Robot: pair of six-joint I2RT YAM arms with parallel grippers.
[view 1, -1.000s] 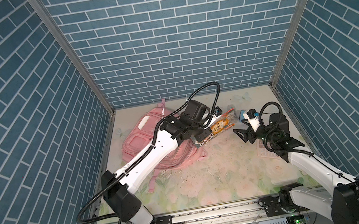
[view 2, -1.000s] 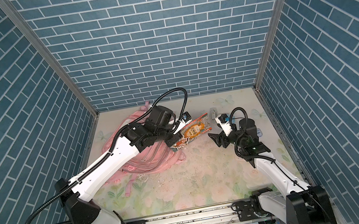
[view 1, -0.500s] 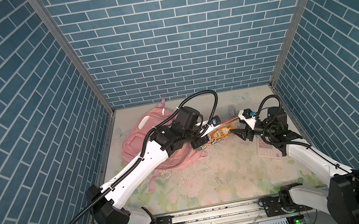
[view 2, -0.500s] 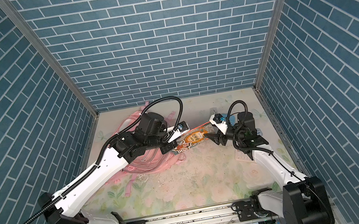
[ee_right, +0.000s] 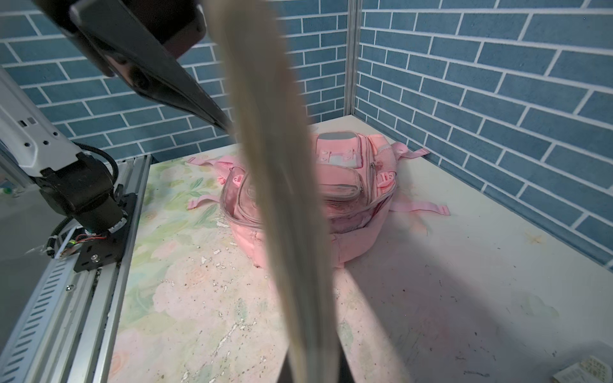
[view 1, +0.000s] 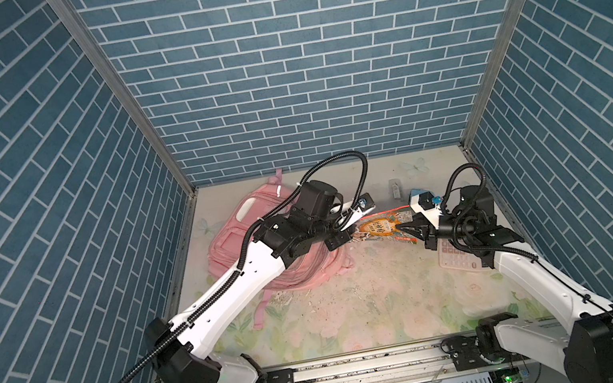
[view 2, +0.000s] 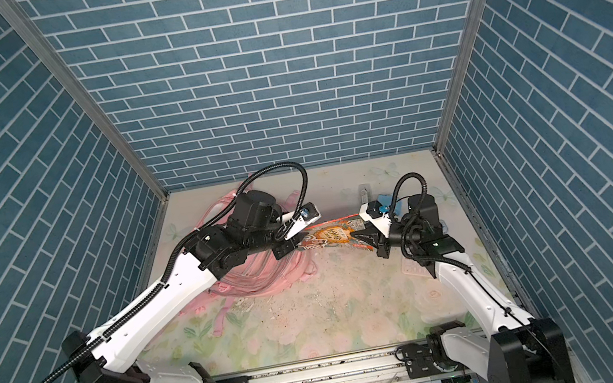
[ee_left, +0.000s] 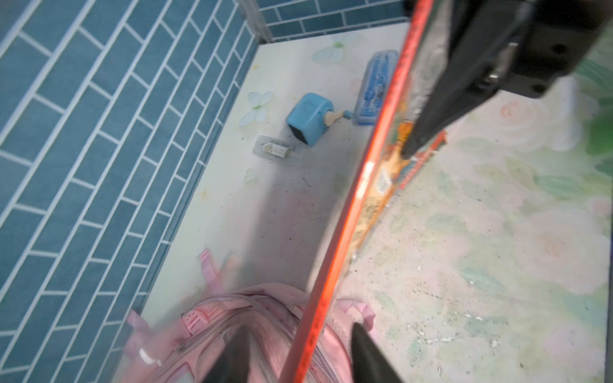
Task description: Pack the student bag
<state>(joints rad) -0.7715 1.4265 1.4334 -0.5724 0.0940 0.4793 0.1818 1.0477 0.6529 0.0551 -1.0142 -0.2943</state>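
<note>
The student bag (view 1: 234, 236) (view 2: 269, 281), pink with zipped pockets, lies at the back left, partly under my left arm. An orange-covered book (view 1: 380, 228) (view 2: 331, 234) hangs above the mat between both grippers. My right gripper (view 1: 407, 226) (view 2: 363, 238) (ee_right: 311, 368) is shut on the book's right end; in the right wrist view the book (ee_right: 282, 199) runs edge-on out of its jaws toward the bag (ee_right: 358, 185). My left gripper (view 1: 351, 227) (view 2: 298, 238) (ee_left: 298, 331) stands open, the book's red spine (ee_left: 348, 212) passing between its spread fingers above the bag (ee_left: 232, 318).
A blue pencil sharpener (ee_left: 308, 117), a blue pencil case (ee_left: 376, 86) and a clear packet (ee_left: 278, 151) lie near the back wall. A pink calculator (view 1: 456, 256) (view 2: 414, 267) lies under my right arm. Brick walls close three sides; a metal rail (view 1: 347, 367) runs along the front.
My left gripper has opened off the book and my right gripper has shut on the book's right end. The book has dropped lower and more level between them.
</note>
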